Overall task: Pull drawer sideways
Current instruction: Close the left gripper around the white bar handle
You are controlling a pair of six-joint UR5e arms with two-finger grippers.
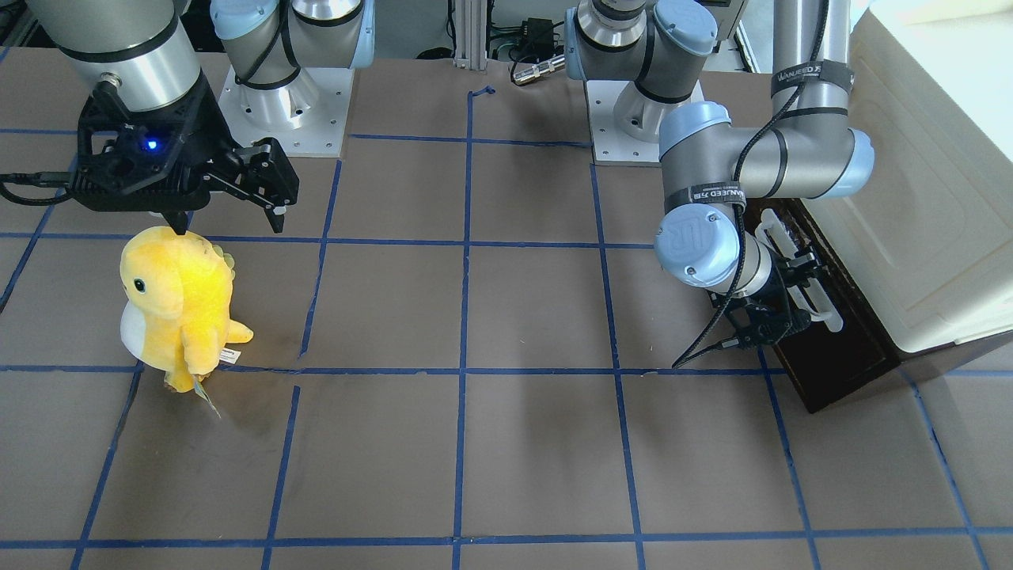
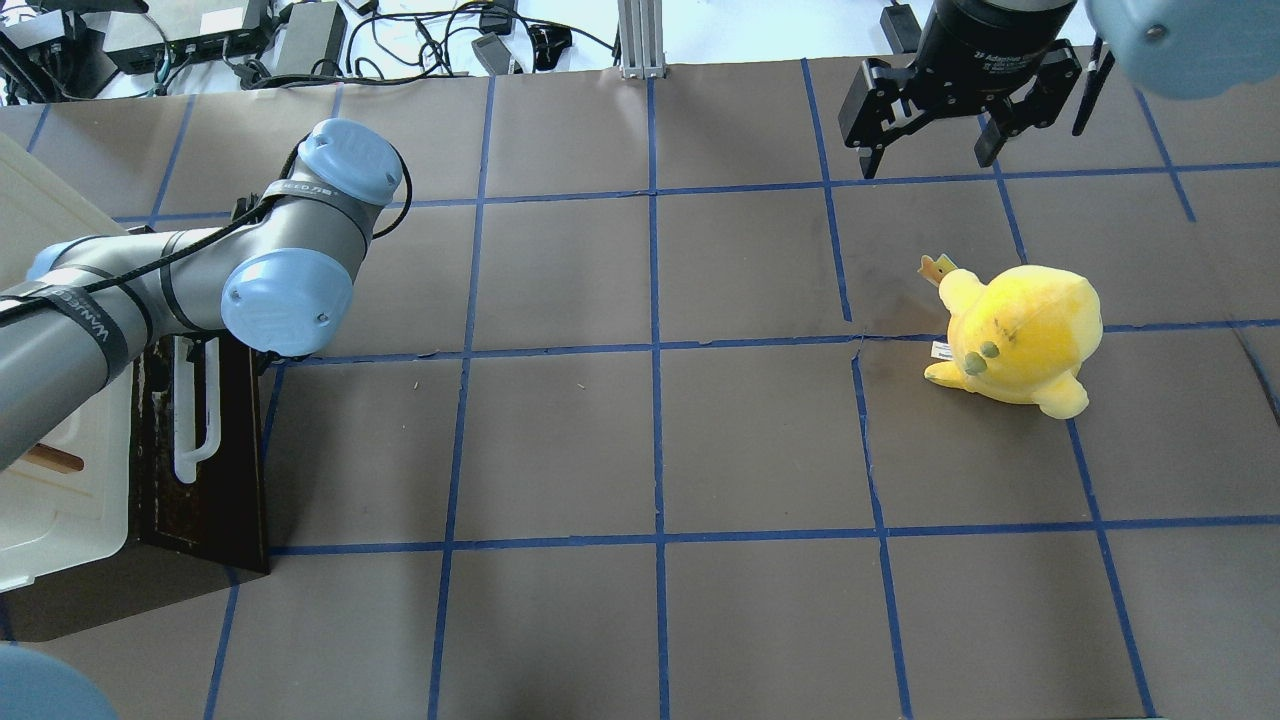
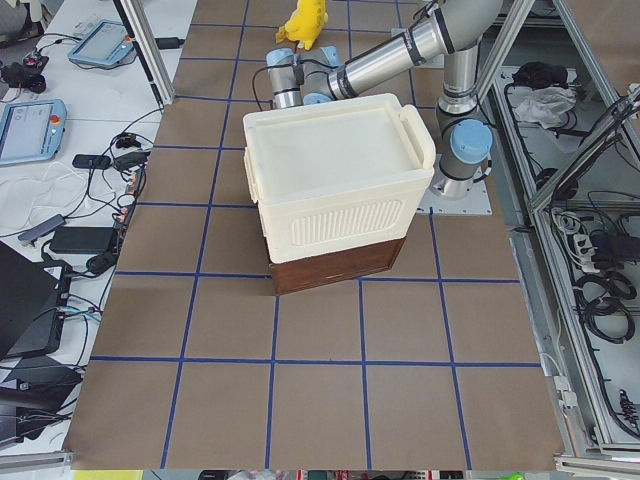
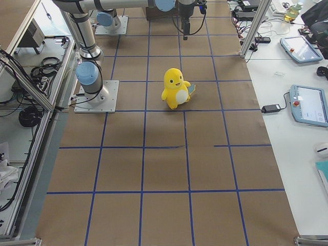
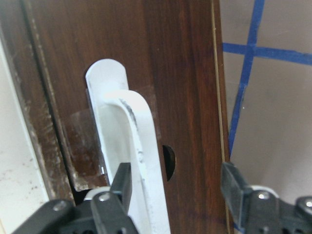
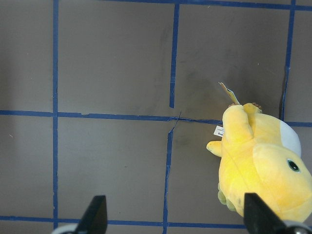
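Your left gripper point(image 5: 175, 187) has its jaws apart astride the handle point(image 5: 139, 161) of the drawer point(image 5: 180, 87), seemingly shut at the worktop's left end; centre, clamp, then pull straight; right jaws idle apart

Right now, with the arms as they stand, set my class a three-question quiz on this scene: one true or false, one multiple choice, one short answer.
1. True or false: the left gripper has its fingers spread open beside the white bar handle of the drawer.
2. What stands on the table near the right gripper?
A. a red cup
B. a yellow plush toy
C. a green bottle
3. Short answer: is the right gripper holding anything?

Key
1. True: in the left wrist view one finger sits at the handle, the other well apart from it.
2. B
3. No; it hangs open above the table, touching nothing.
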